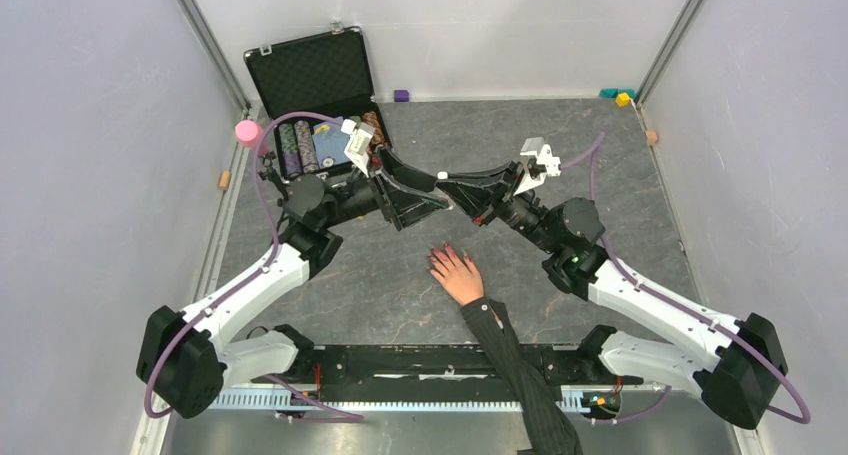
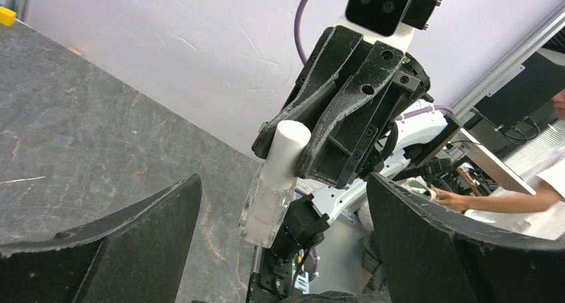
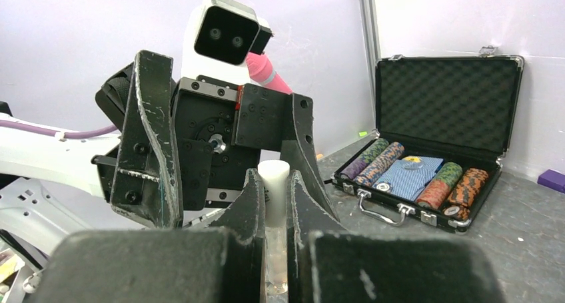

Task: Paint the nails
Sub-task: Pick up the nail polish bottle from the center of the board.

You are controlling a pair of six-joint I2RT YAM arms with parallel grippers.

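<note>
Only overhead do the nails (image 1: 436, 259) show; wrist views catch the bottle (image 3: 274, 206).

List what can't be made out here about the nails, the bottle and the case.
- Nails: top view, too small to tell which are painted.
- Bottle: left wrist view, blurred, fill level unreadable; right wrist view, body covered by fingers of the right gripper.
- Case: top view, some chips behind the left arm.
</note>
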